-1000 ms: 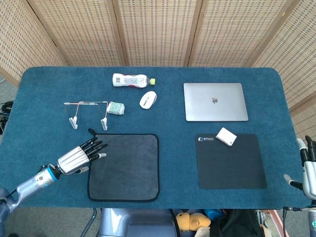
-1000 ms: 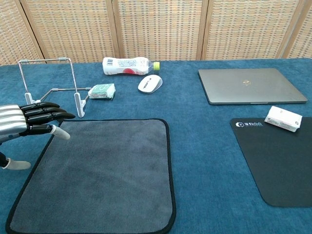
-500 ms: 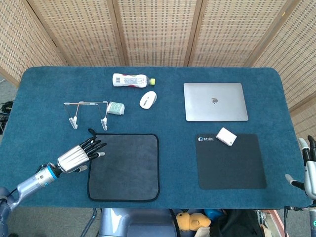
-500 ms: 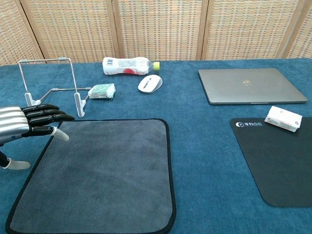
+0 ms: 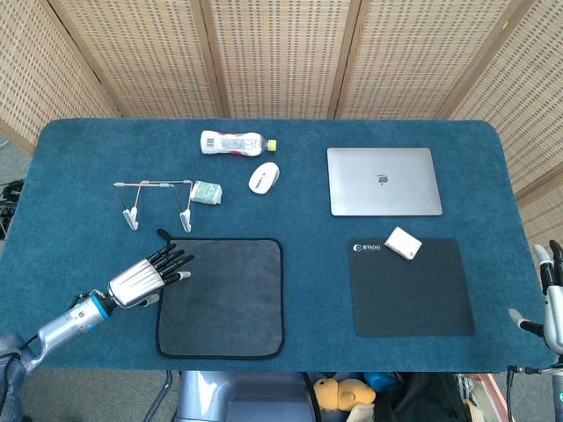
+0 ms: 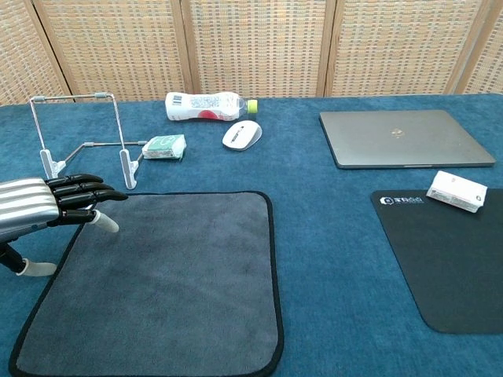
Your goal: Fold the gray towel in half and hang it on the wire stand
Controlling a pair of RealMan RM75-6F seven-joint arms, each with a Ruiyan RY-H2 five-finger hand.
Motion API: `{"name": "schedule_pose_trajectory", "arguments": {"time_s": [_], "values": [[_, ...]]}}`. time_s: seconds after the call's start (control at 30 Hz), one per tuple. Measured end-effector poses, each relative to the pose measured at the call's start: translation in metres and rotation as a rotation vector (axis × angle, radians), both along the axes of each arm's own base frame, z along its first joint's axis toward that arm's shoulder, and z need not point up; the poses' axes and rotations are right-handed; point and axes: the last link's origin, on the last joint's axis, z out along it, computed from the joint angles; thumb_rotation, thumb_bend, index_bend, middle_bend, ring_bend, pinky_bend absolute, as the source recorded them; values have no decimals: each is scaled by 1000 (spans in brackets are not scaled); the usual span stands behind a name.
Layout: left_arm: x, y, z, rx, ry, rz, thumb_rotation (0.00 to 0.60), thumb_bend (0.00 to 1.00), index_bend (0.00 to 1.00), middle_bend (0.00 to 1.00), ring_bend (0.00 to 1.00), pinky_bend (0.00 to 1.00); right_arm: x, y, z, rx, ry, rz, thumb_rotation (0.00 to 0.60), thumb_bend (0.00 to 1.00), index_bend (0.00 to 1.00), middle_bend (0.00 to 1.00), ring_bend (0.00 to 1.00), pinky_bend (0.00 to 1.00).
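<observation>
Robot hand on the left [image 6: 47, 206] is held flat with fingers spread, nothing in it, just over the left edge of the gray towel [image 5: 222, 297], likely so that edge can be picked up for folding. Robot hand on the right [image 5: 551, 299] is seen far right of the towel, past the bench [image 5: 308, 220] edge, fingers apart and holding nothing. Flat and unfolded, the towel is laid near the front of the bench. Just behind the towel the wire stand [image 6: 82, 140] is set, with a small green box [image 6: 164, 146], a mouse [image 6: 242, 135] and a bottle [image 6: 208, 105] close by. Nothing is seen between towel and stand.
</observation>
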Motion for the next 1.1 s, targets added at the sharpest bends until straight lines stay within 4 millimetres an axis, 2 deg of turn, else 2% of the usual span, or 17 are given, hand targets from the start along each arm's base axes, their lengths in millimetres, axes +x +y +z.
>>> {"name": "schedule_pose_trajectory", "arguments": {"time_s": [0.37, 0.63, 0.9, 1.1], "values": [[5, -2, -2, -4, -13, -28, 600, 326, 299, 0, 0, 0, 0, 1, -1, 5, -3, 2, 600, 0, 0, 0, 0, 0], [4, -6, -2, -22, -27, -19, 600, 352, 456, 0, 0, 0, 1, 1, -1, 9, -10, 6, 600, 0, 0, 0, 0, 0], [5, -7, -2, -12, -28, -31, 600, 375, 519, 0, 0, 0, 2, 2, -2, 17, -12, 9, 600, 0, 0, 0, 0, 0], [7, -8, -3, -14, -35, -39, 600, 377, 651, 0, 0, 0, 1, 1, -2, 19, -18, 8, 600, 0, 0, 0, 0, 0]]}}
